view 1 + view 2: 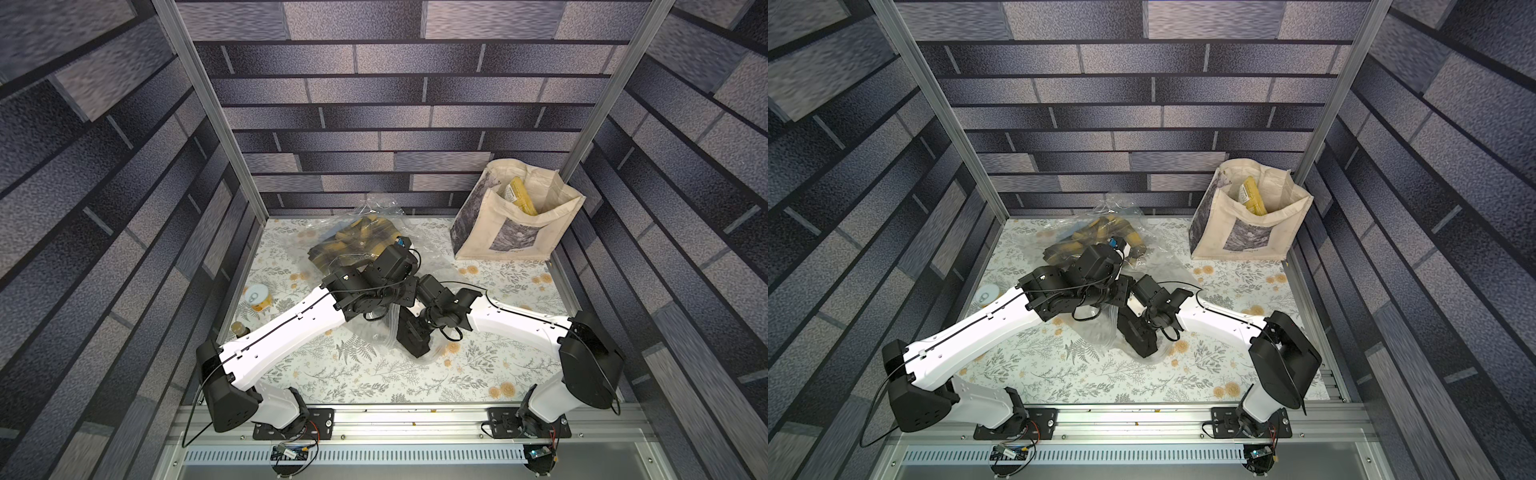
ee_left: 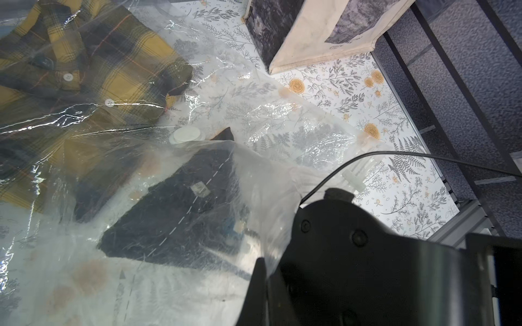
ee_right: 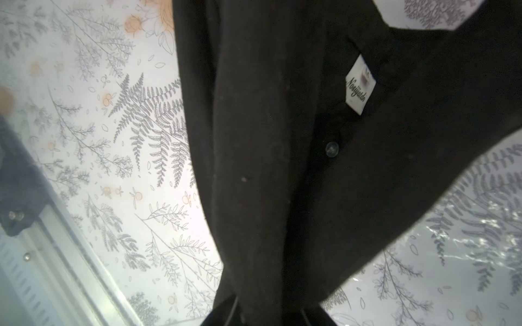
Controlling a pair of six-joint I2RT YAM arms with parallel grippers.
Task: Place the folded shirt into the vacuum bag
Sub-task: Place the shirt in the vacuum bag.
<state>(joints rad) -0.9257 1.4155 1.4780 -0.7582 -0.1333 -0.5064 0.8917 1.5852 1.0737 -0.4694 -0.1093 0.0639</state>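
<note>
While left fingers (image 2: 257, 293) pinch the vacuum bag (image 2: 282, 113), right fingers (image 3: 223, 313) clamp the black shirt (image 3: 268, 169).

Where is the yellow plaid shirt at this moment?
In both top views the yellow plaid shirt lies inside the vacuum bag at the far middle of the table, left of the canvas tote.

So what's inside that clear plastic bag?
A yellow plaid shirt lies inside the bag, and a black shirt shows through the plastic beside it. Anything beneath the shirts is covered.
</note>
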